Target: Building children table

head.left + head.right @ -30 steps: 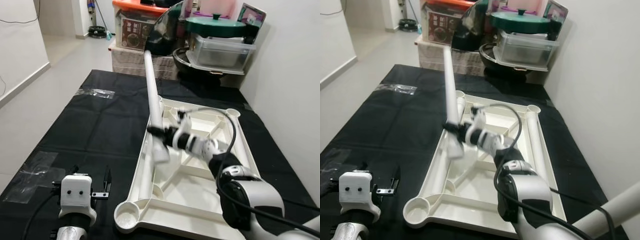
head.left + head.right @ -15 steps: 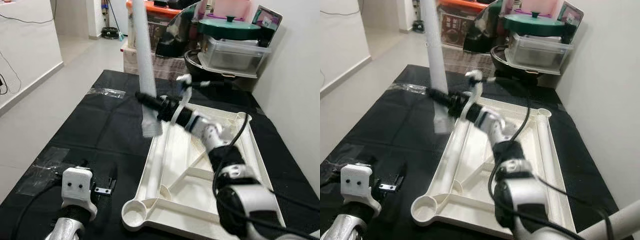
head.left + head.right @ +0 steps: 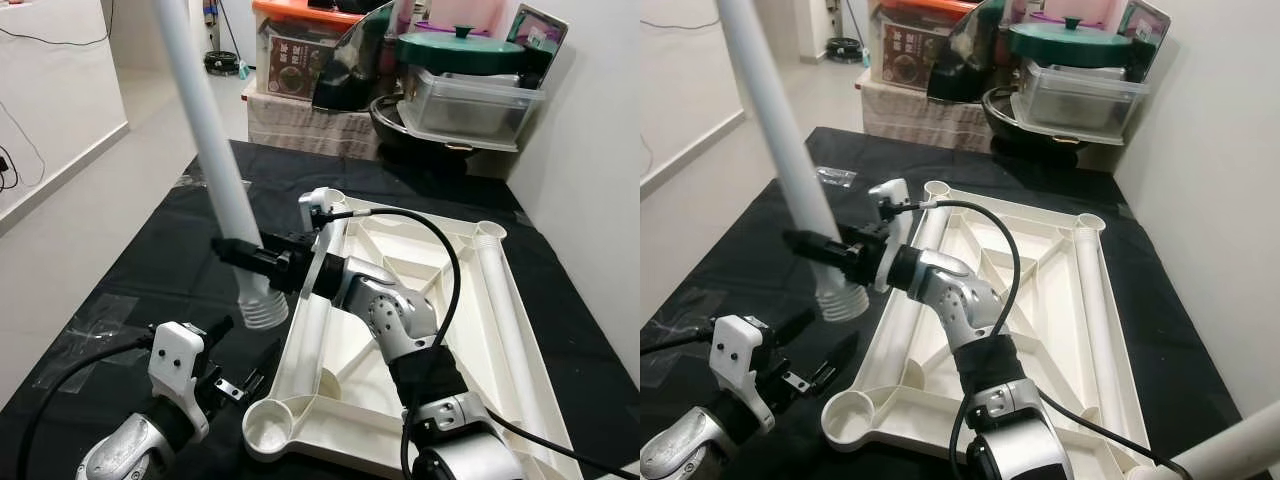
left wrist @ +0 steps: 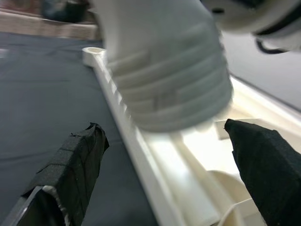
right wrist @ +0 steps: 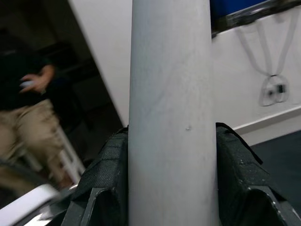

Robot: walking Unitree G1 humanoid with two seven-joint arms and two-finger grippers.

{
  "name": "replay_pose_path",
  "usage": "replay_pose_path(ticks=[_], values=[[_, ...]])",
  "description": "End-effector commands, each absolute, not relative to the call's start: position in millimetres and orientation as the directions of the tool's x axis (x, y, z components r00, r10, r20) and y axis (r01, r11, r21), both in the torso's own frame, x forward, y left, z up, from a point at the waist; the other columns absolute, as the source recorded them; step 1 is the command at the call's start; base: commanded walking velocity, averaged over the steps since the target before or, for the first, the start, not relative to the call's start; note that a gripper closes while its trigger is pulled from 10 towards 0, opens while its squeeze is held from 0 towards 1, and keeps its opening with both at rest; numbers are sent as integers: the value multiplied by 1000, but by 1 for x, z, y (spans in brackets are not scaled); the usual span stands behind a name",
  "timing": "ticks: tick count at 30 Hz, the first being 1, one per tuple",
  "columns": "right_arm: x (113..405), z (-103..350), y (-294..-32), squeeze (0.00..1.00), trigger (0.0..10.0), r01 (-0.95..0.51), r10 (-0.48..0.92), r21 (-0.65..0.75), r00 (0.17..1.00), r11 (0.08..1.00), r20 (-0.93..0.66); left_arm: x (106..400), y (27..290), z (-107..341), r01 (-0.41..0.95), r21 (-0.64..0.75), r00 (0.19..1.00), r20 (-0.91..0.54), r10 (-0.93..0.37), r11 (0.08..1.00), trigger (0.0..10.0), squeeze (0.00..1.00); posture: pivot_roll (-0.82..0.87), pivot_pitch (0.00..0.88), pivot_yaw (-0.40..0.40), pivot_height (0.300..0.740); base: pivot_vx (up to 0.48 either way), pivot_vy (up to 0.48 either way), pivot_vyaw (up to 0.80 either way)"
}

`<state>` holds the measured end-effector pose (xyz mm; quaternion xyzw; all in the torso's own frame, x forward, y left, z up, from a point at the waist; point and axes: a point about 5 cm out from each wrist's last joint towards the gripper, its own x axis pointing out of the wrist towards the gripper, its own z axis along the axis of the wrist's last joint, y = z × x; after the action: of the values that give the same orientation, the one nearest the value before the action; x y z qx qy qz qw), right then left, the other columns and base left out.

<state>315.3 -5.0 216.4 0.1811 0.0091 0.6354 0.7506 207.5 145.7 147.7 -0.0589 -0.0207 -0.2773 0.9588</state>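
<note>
**Colours & patterns seen**

White is shown by the table leg (image 3: 205, 140), ridged w/ rings at its lower end, and by the upturned tabletop frame (image 3: 480, 330). The desk (image 3: 130, 260) is covered in plain black cloth. Both arms are silver w/ black fingers (image 4: 70, 169). A green lid (image 3: 455, 45), an orange lid (image 3: 300, 12) and pale grey floor (image 3: 60, 210) are seen.
</note>
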Motion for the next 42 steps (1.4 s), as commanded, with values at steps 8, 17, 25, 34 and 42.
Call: replay_pose_path(ticks=[8,17,25,34,42], values=[[288,217,3,0,0,-966,969,258,77,14,234,217,145,154,573,-181,820,114,-562,799,10000,0,109,0,-108,740,0,0,0],[282,214,2,0,0,-964,974,265,74,14,216,224,144,157,589,-191,808,140,-573,785,10000,0,100,0,-104,740,0,0,0],[281,214,1,0,0,-963,973,270,85,25,213,221,142,156,606,-192,796,157,-585,772,0,0,101,0,-107,740,0,0,0],[285,213,1,0,10000,-961,976,259,140,93,169,222,142,153,592,-154,806,112,-581,791,10000,0,102,0,-109,740,0,0,0],[289,217,-5,0,10000,-968,979,232,137,100,149,215,147,150,635,-57,773,30,-634,771,10000,0,104,0,-112,740,0,0,0]])
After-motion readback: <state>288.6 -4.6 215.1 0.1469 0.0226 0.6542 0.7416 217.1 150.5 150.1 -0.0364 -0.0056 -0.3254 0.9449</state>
